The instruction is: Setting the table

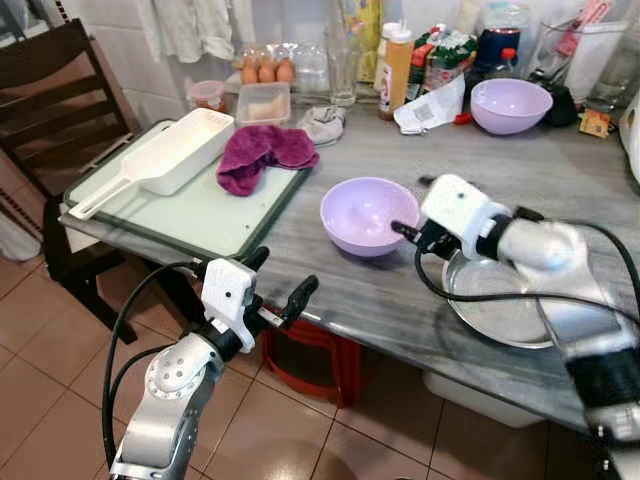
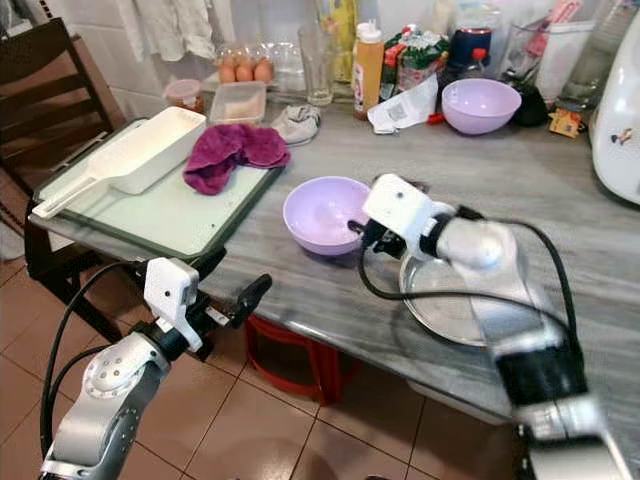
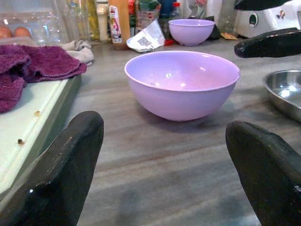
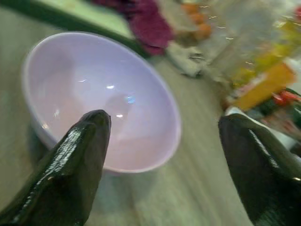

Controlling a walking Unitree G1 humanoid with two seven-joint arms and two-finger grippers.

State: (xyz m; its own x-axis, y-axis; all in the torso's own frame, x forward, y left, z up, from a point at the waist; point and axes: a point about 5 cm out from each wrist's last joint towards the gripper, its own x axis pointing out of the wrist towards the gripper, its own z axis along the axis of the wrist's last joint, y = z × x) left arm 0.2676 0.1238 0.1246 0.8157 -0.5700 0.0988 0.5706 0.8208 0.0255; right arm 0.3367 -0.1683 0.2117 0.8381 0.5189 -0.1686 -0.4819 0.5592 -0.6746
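Observation:
A lilac bowl (image 1: 362, 212) stands empty near the front of the grey table (image 1: 330, 285). My right gripper (image 1: 412, 207) is open at the bowl's right rim, its fingers pointing at the bowl (image 4: 94, 89). A shallow steel dish (image 1: 500, 300) lies just right of the bowl, under my right forearm. A second lilac bowl (image 1: 510, 104) stands at the back right. My left gripper (image 1: 283, 272) is open and holds nothing, just off the table's front edge, aimed at the near bowl (image 3: 182, 82).
A green board (image 1: 200, 215) at the left carries a white long-handled container (image 1: 170, 155) and a purple cloth (image 1: 262, 152). Bottles, eggs and jars crowd the back. A dark chair (image 1: 50, 90) stands at the left, a red stool (image 1: 315, 360) under the table.

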